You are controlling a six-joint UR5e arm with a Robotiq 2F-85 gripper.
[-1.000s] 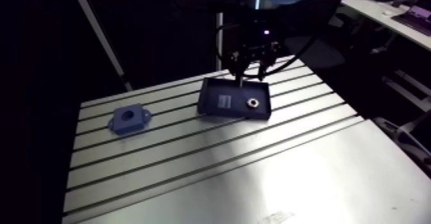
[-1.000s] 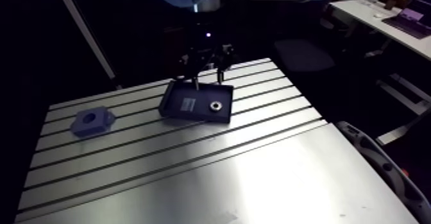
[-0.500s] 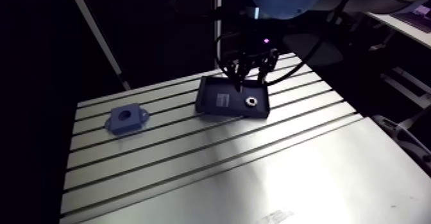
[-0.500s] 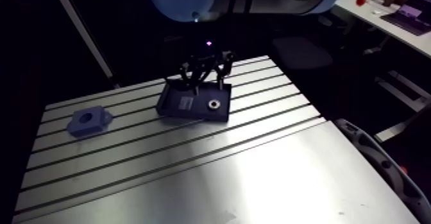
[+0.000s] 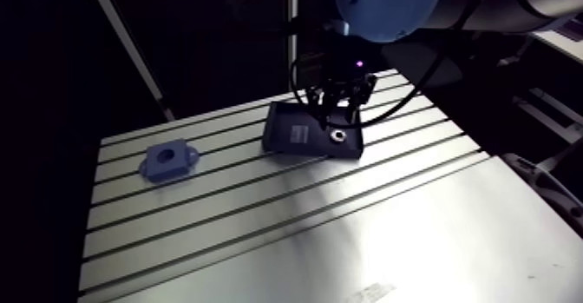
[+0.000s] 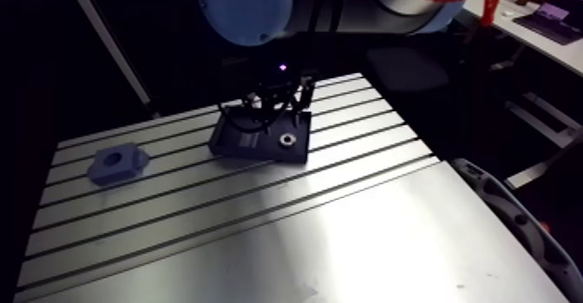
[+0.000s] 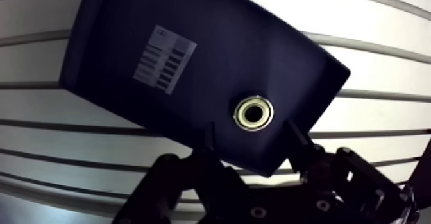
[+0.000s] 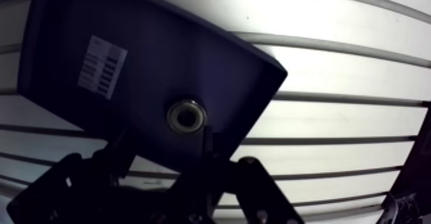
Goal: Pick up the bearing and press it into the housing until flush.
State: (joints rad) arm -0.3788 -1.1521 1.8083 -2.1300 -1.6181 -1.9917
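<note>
Lying in the dark tray (image 7: pixel 211 53) near 1 corner is the bearing (image 7: pixel 254 112).

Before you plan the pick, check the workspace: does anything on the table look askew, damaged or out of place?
Only the dark rectangular tray is askew: its edges cross the slotted aluminium table's grooves at an angle. The small metal ring bearing lies flat near one tray corner, off-centre. Nothing looks spilled or damaged.
</note>
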